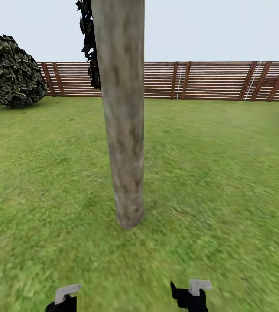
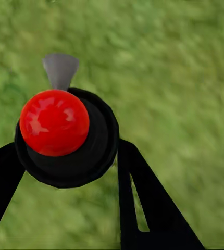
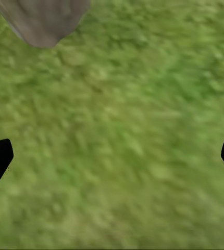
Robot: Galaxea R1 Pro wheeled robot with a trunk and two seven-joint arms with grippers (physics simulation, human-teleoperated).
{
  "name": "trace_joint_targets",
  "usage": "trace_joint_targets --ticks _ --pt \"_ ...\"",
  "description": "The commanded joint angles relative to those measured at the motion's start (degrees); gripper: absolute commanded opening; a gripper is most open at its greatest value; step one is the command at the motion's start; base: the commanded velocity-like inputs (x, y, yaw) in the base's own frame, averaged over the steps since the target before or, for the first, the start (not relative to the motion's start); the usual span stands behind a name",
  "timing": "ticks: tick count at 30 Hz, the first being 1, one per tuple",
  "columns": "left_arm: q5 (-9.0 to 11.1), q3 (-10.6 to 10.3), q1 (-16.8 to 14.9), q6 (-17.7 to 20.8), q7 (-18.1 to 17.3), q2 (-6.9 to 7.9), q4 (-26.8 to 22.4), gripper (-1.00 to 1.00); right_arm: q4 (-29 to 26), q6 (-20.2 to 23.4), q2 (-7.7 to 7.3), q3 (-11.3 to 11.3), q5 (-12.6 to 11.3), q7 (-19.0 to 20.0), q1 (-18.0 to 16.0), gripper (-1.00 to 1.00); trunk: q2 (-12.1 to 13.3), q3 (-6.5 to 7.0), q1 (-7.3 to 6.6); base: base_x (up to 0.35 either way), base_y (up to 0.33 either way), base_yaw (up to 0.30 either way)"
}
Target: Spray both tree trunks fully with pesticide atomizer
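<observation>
Thick mottled grey-brown tree trunk (image 1: pixel 124 112) rises from the lawn (image 1: pixel 226 173) straight ahead, base planted mid-grass, dark ragged foliage (image 1: pixel 89 39) showing behind its upper part. Brown slatted fence (image 1: pixel 209 80) runs along the lawn's far edge; a rounded dark-leaved bush (image 1: pixel 10 71) sits at the far left corner against it. Left gripper (image 2: pixel 73 172) is clamped on the pesticide atomizer (image 2: pixel 65 135): dark round body with a red top and a grey nozzle, black fingers (image 2: pixel 143 198) on either side, over grass. Right gripper (image 3: pixel 112 156) hangs over bare grass, fingertips spread wide apart, nothing between them; trunk base near it. In the head view both grippers sit low at the near edge
</observation>
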Motion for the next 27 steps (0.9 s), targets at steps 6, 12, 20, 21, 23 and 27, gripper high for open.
trace_joint_targets --ticks 6,12,20,21,23,27 --pt "-5.84 -0.89 -2.78 0.19 -12.20 3.20 -0.09 -1.00 0.38 0.56 -0.28 3.59 3.73 0.33 -14.43 1.00 0.00 0.00 0.00 0.000 0.000 0.000" --pt "-12.49 -0.82 -6.97 0.48 -30.22 7.84 -0.12 -1.00 -0.01 6.71 -0.21 14.36 7.06 15.75 -25.17 1.00 0.00 0.00 0.00 0.000 0.000 0.000" --pt "-19.85 -0.83 -8.65 0.35 -54.33 12.99 -0.25 -1.00 -0.63 9.28 -0.50 15.35 9.71 36.42 -26.44 1.00 0.00 0.00 0.00 0.000 0.000 0.000" --pt "-21.65 -0.85 -8.88 0.30 -55.52 13.03 -0.25 -1.00 -0.74 9.31 -0.50 15.40 10.90 37.08 -26.45 1.00 0.00 0.00 0.00 0.000 0.000 0.000" --pt "-25.61 -0.93 -9.39 0.25 -57.20 12.49 -0.29 -1.00 -0.86 9.34 -0.48 15.66 14.29 39.09 -26.46 1.00 0.00 0.00 0.00 0.000 0.000 0.000" --pt "-33.55 -2.58 -10.97 0.44 -61.95 10.77 -0.47 -1.00 -0.92 9.31 -0.44 17.20 22.31 47.54 -26.47 1.00 0.00 0.00 0.00 0.000 0.000 0.000"
